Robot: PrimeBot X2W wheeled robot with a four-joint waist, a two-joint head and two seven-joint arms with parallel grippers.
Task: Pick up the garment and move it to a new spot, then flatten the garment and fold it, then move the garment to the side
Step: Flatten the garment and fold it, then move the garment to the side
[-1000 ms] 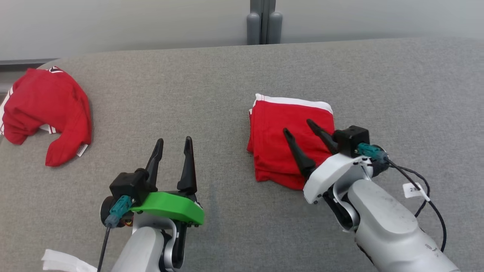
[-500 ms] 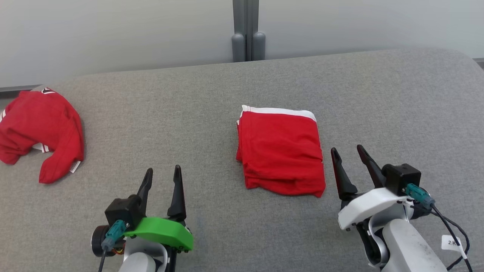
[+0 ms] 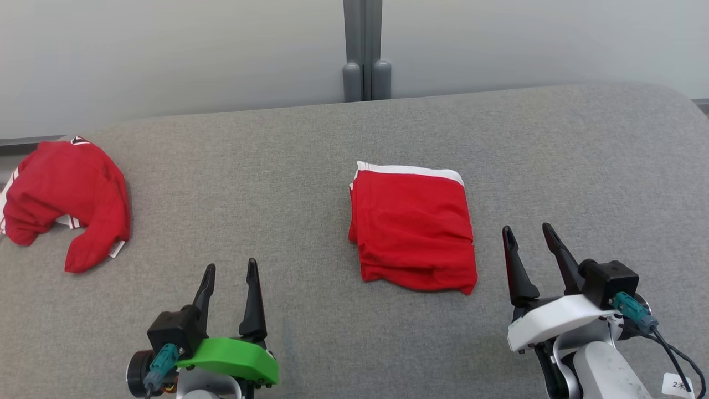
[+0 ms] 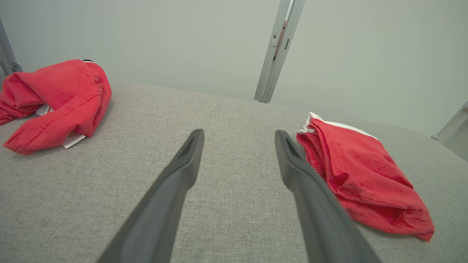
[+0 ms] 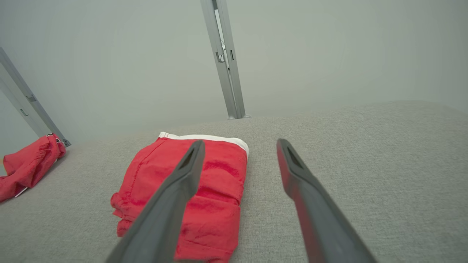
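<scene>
Two red garments lie on the grey padded table (image 3: 266, 166): folded red shorts (image 3: 412, 230), white band at the far edge, near centre; crumpled red garment (image 3: 66, 194) at the far left. Left gripper (image 3: 231, 265) and right gripper (image 3: 527, 228) both spread wide, empty, right one just beside the shorts, not touching.

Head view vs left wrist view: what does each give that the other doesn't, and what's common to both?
Head view adds: the right gripper, open, right of the folded red garment and clear of it; the green mount on the left gripper.
Left wrist view adds: a slanted grey post at its right edge; the folded garment's layered edge, side-on.
Both: left gripper open and empty, folded garment, crumpled red garment at far left, grey padded surface, central grey post.
</scene>
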